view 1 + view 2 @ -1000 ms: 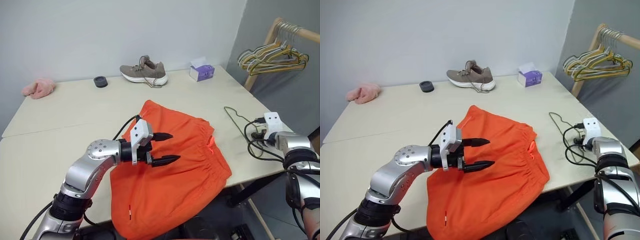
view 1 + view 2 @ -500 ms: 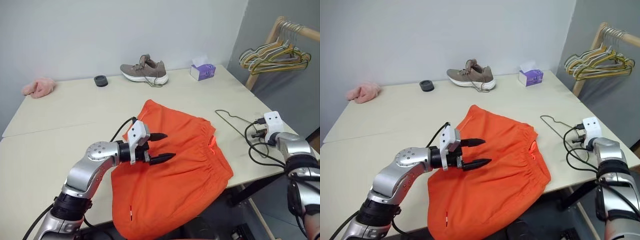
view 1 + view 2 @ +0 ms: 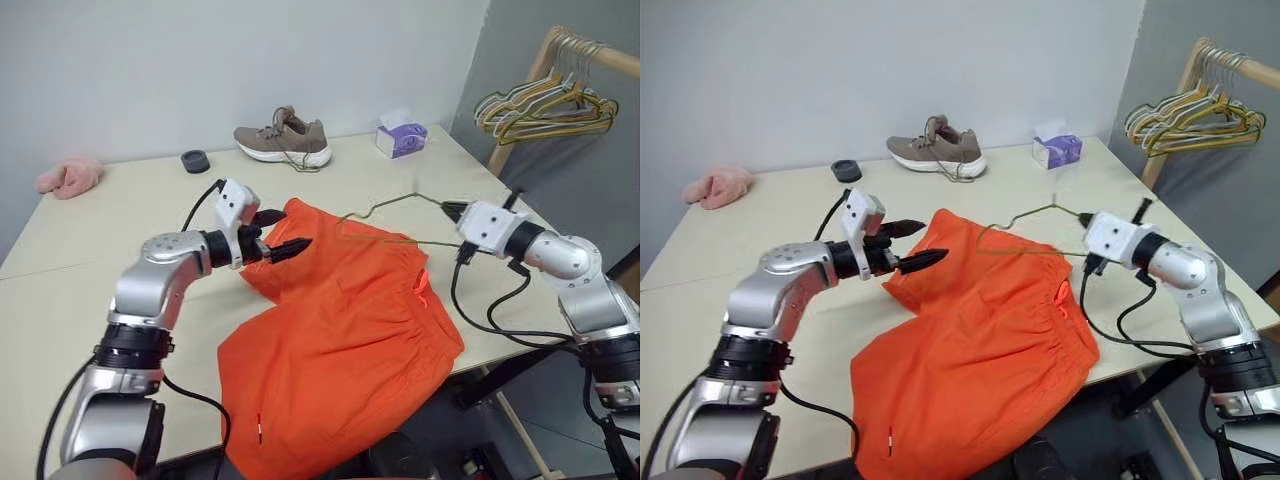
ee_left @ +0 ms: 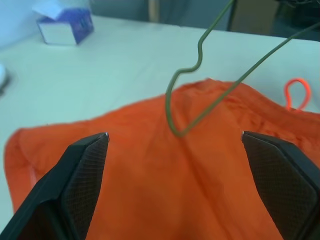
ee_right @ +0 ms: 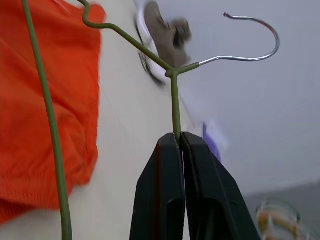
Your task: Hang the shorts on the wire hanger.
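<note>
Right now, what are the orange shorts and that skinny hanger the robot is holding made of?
The shorts look like soft, thin woven cloth with a matte finish: they wrinkle, fold, and bunch at the gathered waistband. The wire hanger looks like thin metal wire. Its body seems coated in dull olive-green paint or plastic, while the curved hook is bare and silvery. The right gripper pinches it near the neck.

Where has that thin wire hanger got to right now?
The wire hanger is lifted above the table, pinched by the right gripper on the robot's right, reaching out over the far end of the orange shorts.
</note>
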You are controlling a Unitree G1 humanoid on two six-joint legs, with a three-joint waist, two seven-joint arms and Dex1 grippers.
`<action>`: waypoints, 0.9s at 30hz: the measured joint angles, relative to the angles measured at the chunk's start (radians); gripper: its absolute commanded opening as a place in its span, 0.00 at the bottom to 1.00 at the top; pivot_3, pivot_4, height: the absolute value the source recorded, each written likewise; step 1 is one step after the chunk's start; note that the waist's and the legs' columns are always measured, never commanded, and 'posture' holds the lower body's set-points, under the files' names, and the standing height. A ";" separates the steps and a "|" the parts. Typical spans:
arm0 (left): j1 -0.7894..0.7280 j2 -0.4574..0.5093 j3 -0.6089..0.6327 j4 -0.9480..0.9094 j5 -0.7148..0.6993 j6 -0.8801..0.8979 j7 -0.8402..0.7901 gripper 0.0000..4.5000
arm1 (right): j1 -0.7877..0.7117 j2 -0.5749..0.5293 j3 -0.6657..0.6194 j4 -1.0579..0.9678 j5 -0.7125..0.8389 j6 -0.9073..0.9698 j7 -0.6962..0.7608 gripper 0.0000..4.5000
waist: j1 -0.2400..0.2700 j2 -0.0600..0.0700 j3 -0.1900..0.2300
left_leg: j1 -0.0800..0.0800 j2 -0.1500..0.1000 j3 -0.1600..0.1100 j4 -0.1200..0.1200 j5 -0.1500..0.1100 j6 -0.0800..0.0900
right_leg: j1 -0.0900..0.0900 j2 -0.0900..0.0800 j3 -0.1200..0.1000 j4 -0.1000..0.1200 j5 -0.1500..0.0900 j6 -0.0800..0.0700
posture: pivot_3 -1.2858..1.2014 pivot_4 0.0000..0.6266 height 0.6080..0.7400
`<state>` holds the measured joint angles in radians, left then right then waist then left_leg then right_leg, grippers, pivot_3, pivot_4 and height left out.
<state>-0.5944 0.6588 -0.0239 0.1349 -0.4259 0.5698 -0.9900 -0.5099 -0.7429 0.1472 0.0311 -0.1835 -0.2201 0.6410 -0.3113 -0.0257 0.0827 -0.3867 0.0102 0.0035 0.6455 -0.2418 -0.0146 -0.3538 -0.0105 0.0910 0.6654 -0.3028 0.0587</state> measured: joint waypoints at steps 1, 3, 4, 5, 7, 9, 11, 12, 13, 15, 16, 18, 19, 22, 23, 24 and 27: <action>-0.002 0.013 -0.009 0.000 -0.002 0.018 -0.022 0.99 | -0.010 0.000 0.013 -0.012 -0.003 -0.031 0.009 0.00 | 0.000 0.001 0.000 | 0.000 0.000 0.000 0.000 0.000 0.000 | 0.000 0.000 0.000 0.000 0.000 0.000 | 0.40 0.08 1.00; -0.002 0.027 -0.036 0.003 0.003 0.042 -0.063 0.99 | -0.036 0.004 0.033 -0.033 -0.009 -0.090 0.022 0.00 | 0.001 0.001 0.001 | 0.000 0.000 -0.001 0.000 0.000 0.000 | 0.000 0.000 -0.001 0.000 0.000 -0.001 | 0.40 0.08 1.00; -0.002 0.028 -0.048 0.006 0.006 0.046 -0.073 0.99 | -0.042 0.006 0.035 -0.040 -0.009 -0.105 0.029 0.00 | 0.001 0.000 0.001 | 0.000 0.000 -0.001 0.000 0.000 0.000 | 0.000 0.000 -0.001 0.000 0.000 -0.001 | 0.40 0.08 1.00; -0.001 0.031 -0.063 0.012 0.012 0.054 -0.087 0.99 | -0.055 0.011 0.041 -0.048 -0.009 -0.126 0.038 0.00 | 0.002 0.001 0.001 | 0.000 0.000 -0.001 0.000 0.000 0.000 | 0.000 -0.001 -0.001 0.000 0.001 -0.002 | 0.40 0.08 1.00; 0.001 0.036 -0.081 0.019 0.017 0.062 -0.104 0.99 | -0.067 0.018 0.046 -0.061 -0.009 -0.151 0.050 0.00 | 0.004 0.000 0.002 | 0.000 0.000 -0.002 0.000 0.000 0.000 | 0.000 -0.001 -0.002 0.000 0.002 -0.003 | 0.40 0.08 1.00; 0.003 0.040 -0.088 0.017 0.017 0.072 -0.119 0.99 | -0.071 0.023 0.052 -0.065 -0.009 -0.162 0.059 0.00 | 0.004 0.000 0.002 | 0.000 0.000 -0.002 0.000 0.000 0.000 | 0.001 -0.003 -0.002 0.000 0.002 -0.004 | 0.40 0.08 1.00; 0.021 0.050 -0.097 -0.005 0.014 0.081 -0.149 0.99 | -0.077 0.035 0.060 -0.065 -0.008 -0.167 0.071 0.00 | 0.003 0.000 0.002 | 0.000 0.000 -0.001 0.000 0.000 0.000 | 0.000 -0.006 -0.002 0.000 0.003 -0.005 | 0.40 0.08 1.00; 0.031 0.050 -0.105 -0.017 0.010 0.085 -0.167 0.99 | -0.084 0.043 0.067 -0.066 -0.007 -0.171 0.079 0.00 | 0.002 0.000 0.002 | 0.000 0.000 -0.001 0.000 0.000 0.000 | 0.000 -0.006 -0.002 0.000 0.003 -0.005 | 0.40 0.08 1.00; 0.036 0.049 -0.114 -0.024 0.007 0.090 -0.180 0.91 | -0.089 0.048 0.071 -0.068 -0.004 -0.177 0.082 0.00 | 0.002 0.001 0.002 | 0.000 0.000 -0.002 0.000 0.000 0.000 | 0.000 -0.006 -0.002 0.001 0.003 -0.005 | 0.40 0.08 1.00; 0.039 0.049 -0.118 -0.026 0.006 0.099 -0.189 0.80 | -0.092 0.054 0.071 -0.074 0.006 -0.182 0.091 0.00 | 0.002 0.001 0.002 | 0.000 0.000 -0.002 0.000 0.000 0.000 | 0.000 -0.006 -0.003 0.001 0.003 -0.005 | 0.40 0.08 1.00; 0.039 0.049 -0.118 -0.026 0.005 0.101 -0.195 0.73 | -0.092 0.056 0.071 -0.076 0.008 -0.183 0.096 0.00 | 0.003 0.001 0.002 | 0.000 0.000 -0.002 0.000 0.000 0.000 | 0.000 -0.006 -0.003 0.001 0.003 -0.005 | 0.40 0.08 1.00; 0.045 0.055 -0.118 -0.040 0.000 0.108 -0.211 0.59 | -0.092 0.060 0.071 -0.076 0.009 -0.183 0.100 0.00 | 0.003 0.000 0.003 | 0.000 0.000 -0.002 0.000 0.000 0.000 | 0.000 -0.006 -0.003 0.001 0.003 -0.005 | 0.40 0.09 1.00; 0.051 0.060 -0.118 -0.056 -0.006 0.115 -0.224 0.53 | -0.092 0.060 0.071 -0.076 0.010 -0.183 0.101 0.00 | 0.002 0.000 0.003 | 0.000 0.000 -0.002 0.000 0.000 0.000 | 0.000 -0.006 -0.003 0.001 0.003 -0.005 | 0.40 0.09 1.00; 0.060 0.064 -0.118 -0.080 -0.008 0.121 -0.240 0.33 | -0.092 0.068 0.071 -0.082 0.018 -0.180 0.108 0.00 | 0.003 0.001 0.003 | 0.000 0.000 -0.002 0.000 0.000 0.000 | 0.000 -0.006 -0.003 0.001 0.003 -0.005 | 0.40 0.09 1.00; 0.064 0.064 -0.118 -0.087 -0.008 0.121 -0.242 0.25 | -0.091 0.071 0.071 -0.087 0.024 -0.177 0.112 0.00 | 0.003 0.001 0.003 | 0.000 0.000 -0.002 0.000 0.000 0.000 | 0.000 -0.006 -0.003 0.001 0.003 -0.005 | 0.40 0.09 1.00; 0.067 0.064 -0.118 -0.090 -0.008 0.121 -0.244 0.18 | -0.091 0.074 0.071 -0.092 0.032 -0.173 0.118 0.00 | 0.003 0.000 0.003 | 0.000 0.000 -0.002 0.000 0.000 0.000 | 0.000 -0.006 -0.003 0.001 0.003 -0.005 | 0.40 0.08 1.00; 0.081 0.067 -0.119 -0.103 -0.009 0.121 -0.255 0.01 | -0.079 0.074 0.071 -0.111 0.048 -0.159 0.131 0.00 | 0.003 0.000 0.003 | 0.000 0.000 -0.002 0.000 0.000 0.000 | 0.000 -0.006 -0.003 0.001 0.003 -0.005 | 0.40 0.08 1.00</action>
<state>-0.5133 0.7260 -0.1426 0.0322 -0.4346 0.6905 -1.2452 -0.5890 -0.6687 0.2179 -0.0796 -0.1353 -0.3790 0.7721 -0.3082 -0.0252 0.0855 -0.3868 0.0100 0.0015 0.6458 -0.2418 -0.0147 -0.3534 -0.0166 0.0881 0.6665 -0.3002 0.0541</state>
